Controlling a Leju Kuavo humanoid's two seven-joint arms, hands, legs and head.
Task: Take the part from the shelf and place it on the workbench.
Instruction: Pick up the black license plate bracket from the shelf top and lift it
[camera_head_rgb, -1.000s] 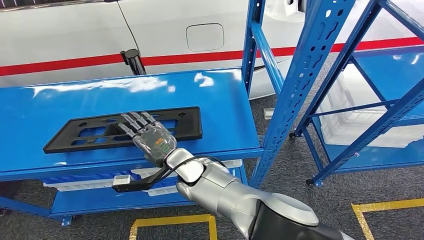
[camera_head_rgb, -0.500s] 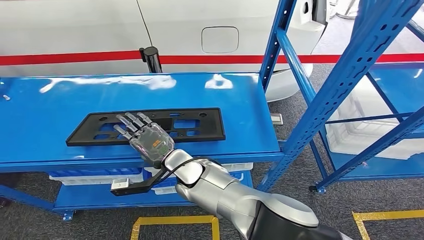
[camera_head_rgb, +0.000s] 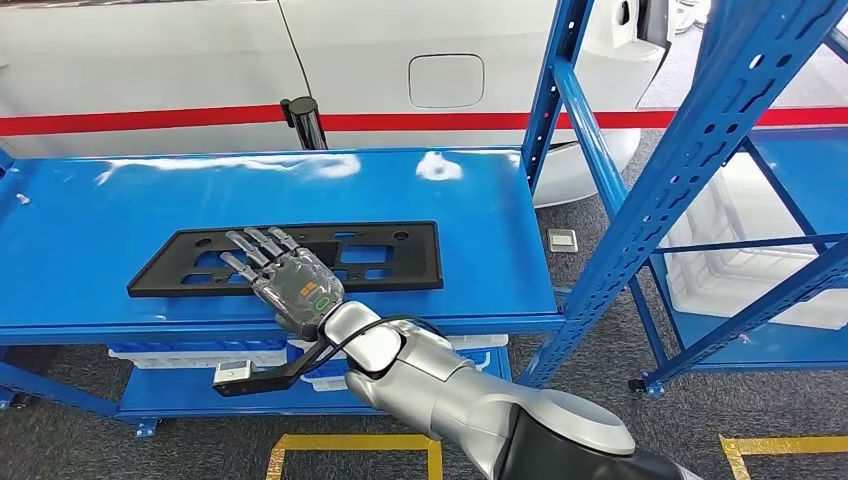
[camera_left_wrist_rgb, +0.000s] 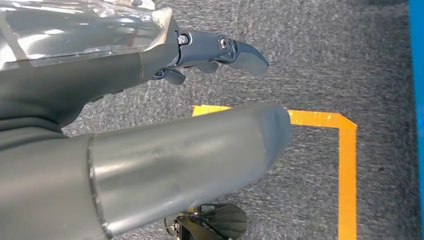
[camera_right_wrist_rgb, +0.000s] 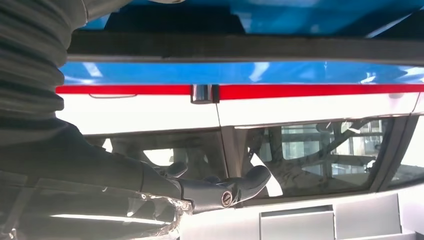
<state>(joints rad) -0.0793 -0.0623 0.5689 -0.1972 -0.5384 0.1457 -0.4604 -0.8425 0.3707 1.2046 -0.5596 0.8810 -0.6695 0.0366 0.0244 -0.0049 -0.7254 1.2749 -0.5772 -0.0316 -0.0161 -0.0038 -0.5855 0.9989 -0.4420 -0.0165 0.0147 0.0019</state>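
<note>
I count one part (camera_head_rgb: 290, 258) on the blue workbench (camera_head_rgb: 470, 210): a flat black rectangular plate, like a licence-plate bracket, with rectangular cut-outs and small round holes. It lies flat near the front edge, its long axis running left to right along the bench, slightly skewed. My right hand (camera_head_rgb: 285, 280) rests palm-down over the plate's left-middle stretch, fingers spread and extended, gripping nothing. From the left wrist camera I see my left hand (camera_left_wrist_rgb: 210, 52) hanging over grey carpet with an orange tape corner (camera_left_wrist_rgb: 345, 130), fingers loosely apart and holding nothing. Behind the bench stands one white car (camera_head_rgb: 420, 50) with a red stripe, and to the right one blue rack (camera_head_rgb: 690, 170).
</note>
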